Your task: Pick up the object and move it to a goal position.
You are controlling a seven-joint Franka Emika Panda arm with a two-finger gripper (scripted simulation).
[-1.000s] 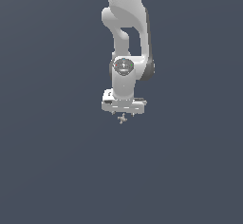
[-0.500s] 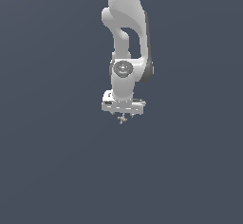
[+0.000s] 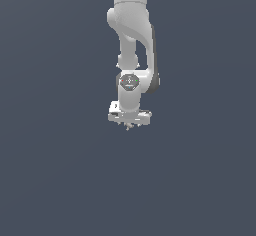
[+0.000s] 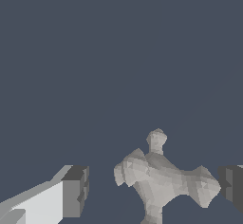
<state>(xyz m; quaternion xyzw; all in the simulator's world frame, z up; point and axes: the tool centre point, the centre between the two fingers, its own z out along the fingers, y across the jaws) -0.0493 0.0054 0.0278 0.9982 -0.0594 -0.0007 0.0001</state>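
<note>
The hand is pointing straight down at the end of the white arm, with its two fingers spread apart. In the wrist view the grey pad of one finger is showing on one side and the tip of the other finger at the opposite edge, and the jack-shaped piece is sitting in the gap between them. A clear strip of dark ground is separating the piece from the first pad; on the other side one prong is reaching close to the second fingertip, though it is hard to tell whether they are touching.

The piece is pale grey and knobbly, with short prongs sticking out in several directions. In the exterior view it is appearing only as a tiny pale speck directly under the hand, between the fingertips, too small to make out its shape.

Everything is lying against a plain, dark slate-grey worktop that is filling both views.
</note>
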